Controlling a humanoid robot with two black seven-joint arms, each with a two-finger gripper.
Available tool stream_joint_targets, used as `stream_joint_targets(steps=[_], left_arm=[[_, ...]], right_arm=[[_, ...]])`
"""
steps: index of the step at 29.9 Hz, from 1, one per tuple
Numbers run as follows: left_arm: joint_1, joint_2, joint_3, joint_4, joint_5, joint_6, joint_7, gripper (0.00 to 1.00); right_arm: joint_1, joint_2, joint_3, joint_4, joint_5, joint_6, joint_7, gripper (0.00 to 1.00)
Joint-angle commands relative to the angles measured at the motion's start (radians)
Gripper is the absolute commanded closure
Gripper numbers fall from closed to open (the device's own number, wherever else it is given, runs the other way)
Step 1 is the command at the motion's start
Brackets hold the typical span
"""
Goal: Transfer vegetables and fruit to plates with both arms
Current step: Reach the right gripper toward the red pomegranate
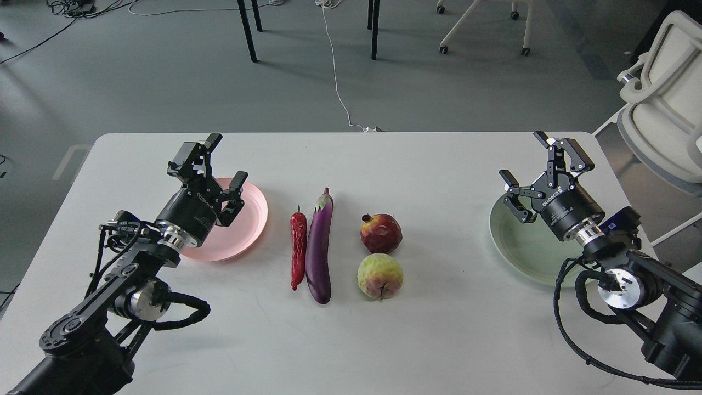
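A white table (439,340) with rounded corners fills the lower part of the view, standing on a grey floor (164,82). Beyond its far edge, a thin white cable (335,82) runs across the floor toward the table and ends at a small white plug or adapter (368,129) near the table's middle. Black table or chair legs (248,33) rise at the top, with another dark leg (374,30) to their right. A white chair base on castors (482,27) stands at the upper right, and a white office chair (666,93) sits beside the table's right far corner. Black cables (71,7) lie tangled at the top left.
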Motion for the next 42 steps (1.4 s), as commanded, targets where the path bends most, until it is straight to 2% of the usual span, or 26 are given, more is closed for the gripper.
stream_joint_targets(steps=[1,7,11,13,18,21,24,27,30,42], left_arm=[[0.001,0.001,-0.001,-0.002,0.000,0.005,-0.007,0.02],[0.001,0.010,-0.006,-0.002,-0.011,0.023,-0.031,0.02],[0.001,0.021,-0.017,0.001,-0.011,0.021,-0.050,0.02],[0.001,0.049,-0.010,0.001,-0.011,0.012,-0.047,0.02],[0.001,0.050,-0.010,0.001,-0.012,0.018,-0.048,0.02],[0.001,0.053,-0.013,-0.001,-0.012,0.020,-0.048,0.02],[0.001,0.056,-0.015,-0.001,-0.012,0.021,-0.048,0.02],[0.001,0.059,-0.015,-0.002,-0.012,0.021,-0.048,0.02],[0.001,0.059,-0.017,-0.002,-0.012,0.017,-0.048,0.02],[0.002,0.067,-0.015,-0.005,-0.012,0.017,-0.048,0.02]], right_arm=[[-0.002,0.000,0.000,0.002,0.000,0.001,0.000,0.03],[0.027,-0.015,-0.018,0.014,-0.017,0.010,0.000,0.02],[0.116,-0.049,-0.060,0.039,-0.100,0.033,0.000,0.01],[0.287,-0.124,-0.207,0.046,-0.260,0.085,0.000,0.01],[0.623,-0.138,-0.521,0.046,-0.449,0.109,0.000,0.01],[0.808,-0.115,-0.708,0.048,-0.631,0.109,0.000,0.01],[0.937,-0.020,-0.866,0.043,-0.893,0.109,0.000,0.01],[0.972,0.037,-0.949,0.039,-1.058,0.109,0.000,0.01],[0.972,0.083,-0.985,0.031,-1.130,0.109,0.000,0.01],[0.963,0.250,-1.091,-0.064,-1.143,0.109,0.000,0.01]])
